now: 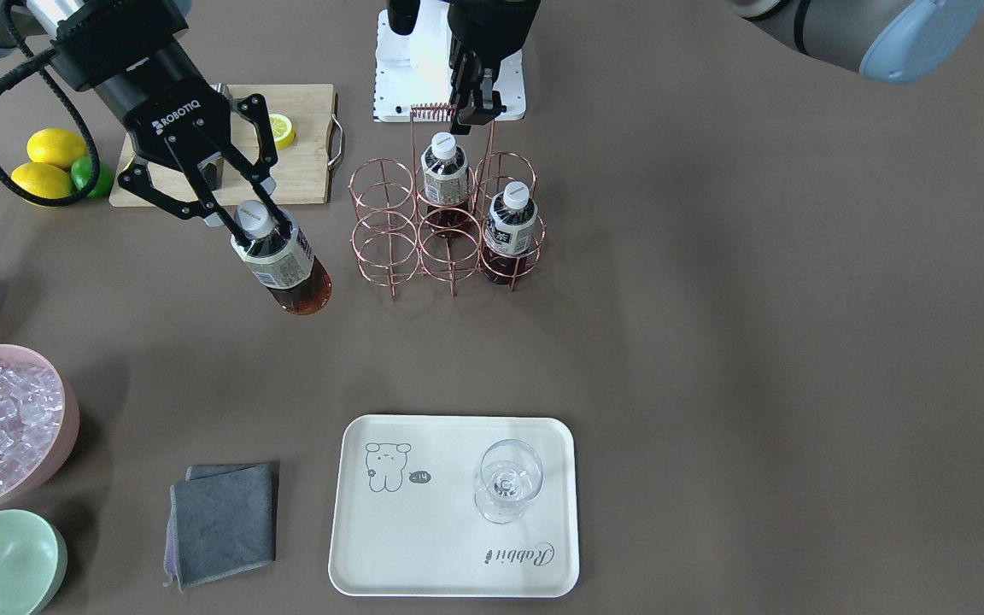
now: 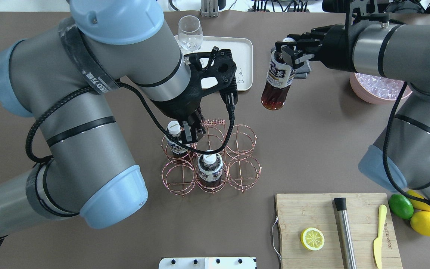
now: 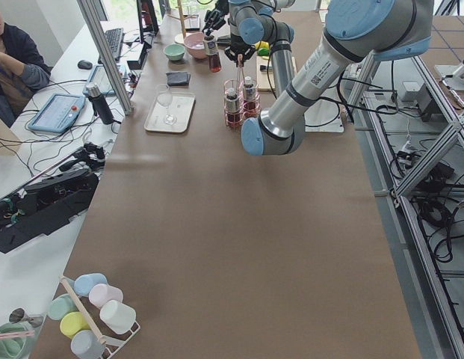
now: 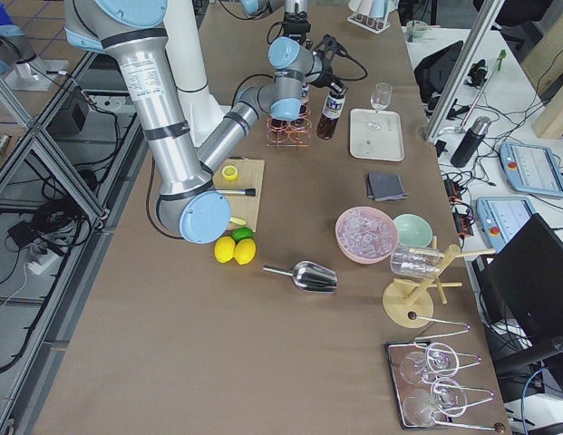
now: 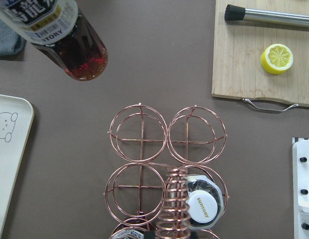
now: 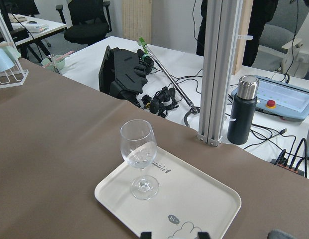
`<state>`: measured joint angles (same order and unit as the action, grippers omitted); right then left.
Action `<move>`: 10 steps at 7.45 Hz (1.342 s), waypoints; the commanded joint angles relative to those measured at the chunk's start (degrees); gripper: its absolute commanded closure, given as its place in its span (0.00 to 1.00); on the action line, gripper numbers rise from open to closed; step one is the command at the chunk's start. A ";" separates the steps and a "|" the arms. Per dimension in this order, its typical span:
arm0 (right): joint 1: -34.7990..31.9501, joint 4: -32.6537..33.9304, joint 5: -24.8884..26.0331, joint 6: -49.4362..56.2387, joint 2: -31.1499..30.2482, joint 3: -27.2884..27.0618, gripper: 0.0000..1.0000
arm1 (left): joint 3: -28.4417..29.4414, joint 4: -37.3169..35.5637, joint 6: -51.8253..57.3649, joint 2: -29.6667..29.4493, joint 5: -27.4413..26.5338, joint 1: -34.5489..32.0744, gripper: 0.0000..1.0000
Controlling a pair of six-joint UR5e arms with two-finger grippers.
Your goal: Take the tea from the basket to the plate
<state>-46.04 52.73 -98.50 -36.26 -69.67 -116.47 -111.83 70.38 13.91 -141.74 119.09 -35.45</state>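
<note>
Front view: my right gripper (image 1: 260, 224) is clamped on the tea (image 1: 287, 272) at its neck. The bottle hangs tilted, off the table, beside the basket (image 1: 385, 243). My left gripper (image 1: 469, 115) pinches the basket's coiled handle. Overhead: the plate (image 2: 245, 48) lies beyond my left jaws — the tea is not over it.

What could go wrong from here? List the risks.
The right gripper holds the tea bottle tilted, gripped near its cap; it may slip or swing.
A wine glass stands on the tray; setting down near it could topple it.
The left gripper pinches the basket handle; a tug could tip its two bottles.
</note>
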 commanded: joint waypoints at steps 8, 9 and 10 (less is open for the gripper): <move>-5.64 -3.04 4.52 -0.13 20.53 25.63 1.00 | -0.68 -0.59 17.69 9.97 12.03 -24.71 1.00; -5.46 -10.47 6.28 -0.13 22.37 33.33 1.00 | 0.02 -0.59 22.77 11.65 13.35 -28.32 1.00; -4.51 -17.68 9.17 -0.22 23.61 40.37 1.00 | 0.21 -0.59 27.87 13.75 13.71 -31.49 1.00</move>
<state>-51.53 46.56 -93.73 -36.45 -48.88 -88.40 -112.32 69.80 32.99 -131.47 131.22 -60.81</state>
